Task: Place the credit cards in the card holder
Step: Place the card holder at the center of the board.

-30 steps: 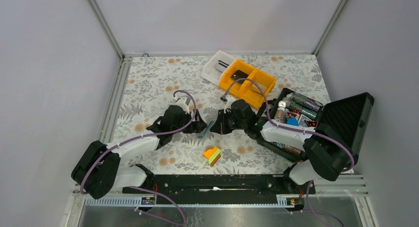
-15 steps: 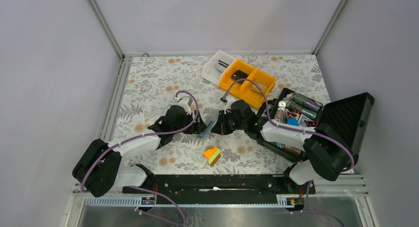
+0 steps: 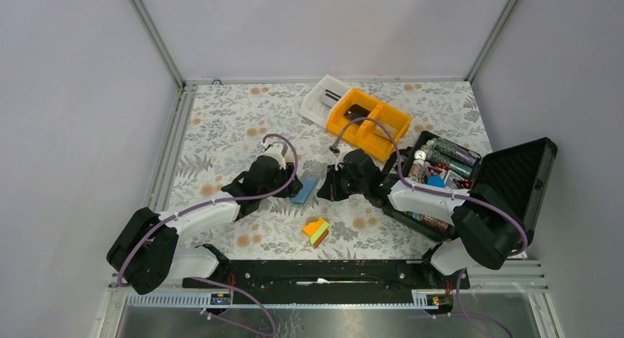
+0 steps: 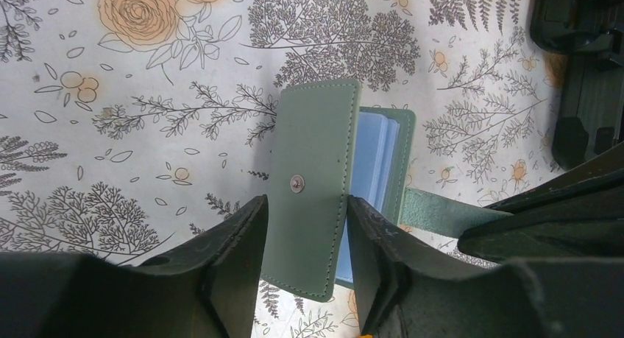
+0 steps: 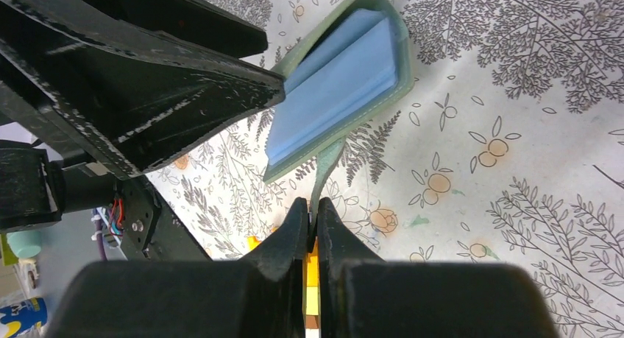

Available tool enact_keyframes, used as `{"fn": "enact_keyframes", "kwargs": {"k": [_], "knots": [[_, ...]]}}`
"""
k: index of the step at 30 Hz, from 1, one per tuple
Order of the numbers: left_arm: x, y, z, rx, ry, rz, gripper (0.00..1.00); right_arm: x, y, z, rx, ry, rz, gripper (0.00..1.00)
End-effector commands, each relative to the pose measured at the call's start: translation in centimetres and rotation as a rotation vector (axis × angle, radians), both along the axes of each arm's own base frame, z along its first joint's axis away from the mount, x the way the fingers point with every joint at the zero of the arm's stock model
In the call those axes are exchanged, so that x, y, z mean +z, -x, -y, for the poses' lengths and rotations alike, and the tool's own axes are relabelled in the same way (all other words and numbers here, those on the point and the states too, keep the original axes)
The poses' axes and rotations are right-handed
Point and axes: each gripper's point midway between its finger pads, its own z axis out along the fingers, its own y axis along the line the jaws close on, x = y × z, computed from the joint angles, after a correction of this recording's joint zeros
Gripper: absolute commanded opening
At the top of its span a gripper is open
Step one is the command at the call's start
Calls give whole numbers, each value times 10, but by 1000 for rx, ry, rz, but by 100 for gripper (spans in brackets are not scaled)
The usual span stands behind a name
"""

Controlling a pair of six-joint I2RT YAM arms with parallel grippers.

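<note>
The holder (image 3: 304, 190) is held half open above the middle of the surface, its light-blue inside showing, between the two grippers. The left gripper (image 4: 306, 205) is still closing around the holder's grey-green flap, with a finger to each side. The right gripper (image 5: 310, 209) is pinched tight on the thin strap (image 5: 327, 165) running from the holder. Dark flat pieces in the trays (image 3: 321, 99) by the far edge may be the cards (image 3: 331, 96), though they are too small to tell.

No text readable; case (image 3: 516, 174) contents perhaps too small.
</note>
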Motion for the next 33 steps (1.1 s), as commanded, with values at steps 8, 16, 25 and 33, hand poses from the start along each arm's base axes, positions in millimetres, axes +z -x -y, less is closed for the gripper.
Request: {"fn": "enact_keyframes", "kwargs": {"k": [8,16,25,33], "knots": [[4,-11,-18,85,-77,52,29,-3,-16,7,-56,58,39,0],[-8,-6,-29,116,-120,35,17,-14,-17,13,-78,97,23,0],[-15,16,-23,164,64,-23,0,3,-31,15,-147,114,47,51],[-2,28,-28,261,233,-35,0,35,-45,5,-201,75,49,54]]}}
